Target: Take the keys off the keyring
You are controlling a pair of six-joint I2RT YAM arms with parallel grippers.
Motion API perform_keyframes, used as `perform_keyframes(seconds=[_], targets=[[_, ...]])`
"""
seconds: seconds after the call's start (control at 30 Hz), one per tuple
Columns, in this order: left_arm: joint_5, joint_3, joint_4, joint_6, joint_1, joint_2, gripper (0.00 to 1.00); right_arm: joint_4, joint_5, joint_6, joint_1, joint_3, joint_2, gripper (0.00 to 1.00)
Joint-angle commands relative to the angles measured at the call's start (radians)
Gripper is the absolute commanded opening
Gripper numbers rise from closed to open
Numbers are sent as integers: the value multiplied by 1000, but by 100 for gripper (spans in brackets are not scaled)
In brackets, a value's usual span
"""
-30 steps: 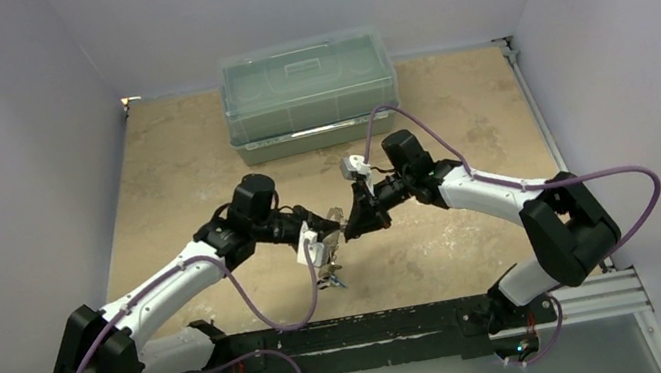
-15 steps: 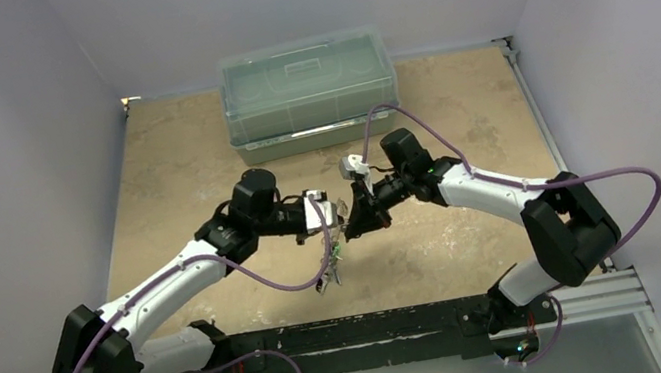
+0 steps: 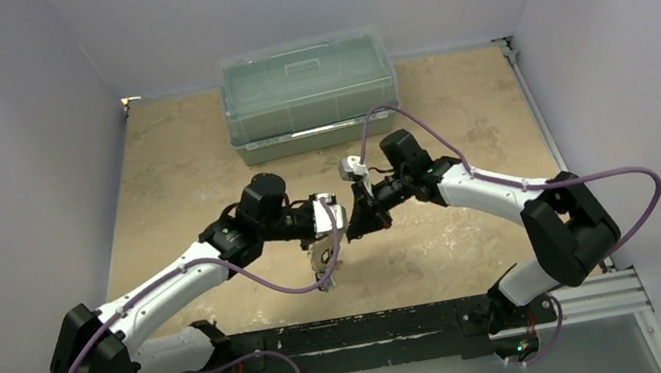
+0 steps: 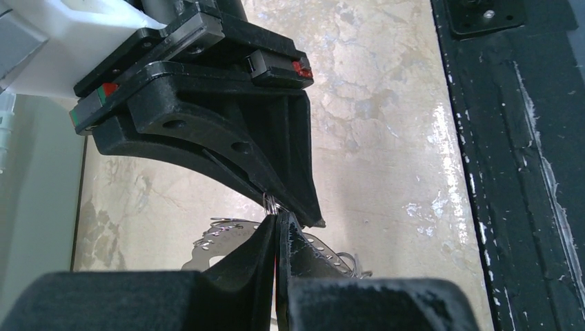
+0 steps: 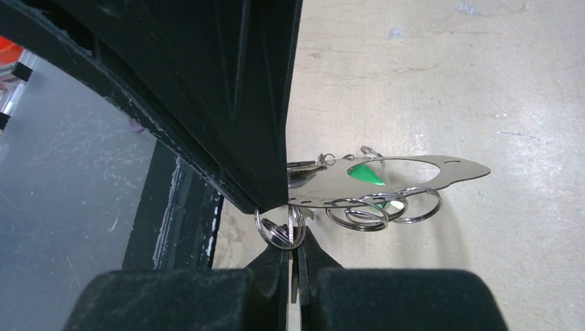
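My two grippers meet tip to tip above the table. The keyring (image 5: 414,176) shows as a flat silver piece with an oval opening and a row of small holes bearing several small split rings (image 5: 376,210). My left gripper (image 4: 277,219) is shut on one end of it (image 4: 207,245). My right gripper (image 5: 295,238) is shut on one small split ring (image 5: 276,231) at that end. A green key head (image 5: 365,172) shows through the opening. In the top view the bunch of keys (image 3: 325,270) hangs below the left gripper (image 3: 340,217) and the right gripper (image 3: 351,226).
A pale green lidded plastic box (image 3: 309,94) stands at the back middle of the beige table. The black base rail (image 3: 360,328) runs along the near edge and shows in the left wrist view (image 4: 510,172). Grey walls enclose the sides.
My left gripper has turned almost in place; the hanging bunch swung with it. The right arm has barely moved.
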Motion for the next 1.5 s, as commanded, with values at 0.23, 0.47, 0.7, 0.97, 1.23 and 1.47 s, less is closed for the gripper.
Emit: perform_keyframes(seconds=[0.23, 0.47, 0.7, 0.97, 1.23, 1.47], targets=[[-240, 31, 23, -163, -159, 34, 0, 42, 3, -7, 13, 84, -14, 0], [-319, 30, 43, -286, -211, 79, 0, 42, 20, 7, 12, 112, -4, 0], [-422, 51, 77, -467, -140, 114, 0, 40, 17, 0, 12, 106, -3, 0], [-284, -7, 155, -691, 59, 82, 0, 100, 18, 14, 12, 79, 8, 0], [-255, -63, 236, -957, 142, 62, 0, 141, 33, 28, 12, 59, 15, 0], [-197, -90, 256, -1112, 241, 46, 0, 179, 33, 27, 12, 21, 9, 0]])
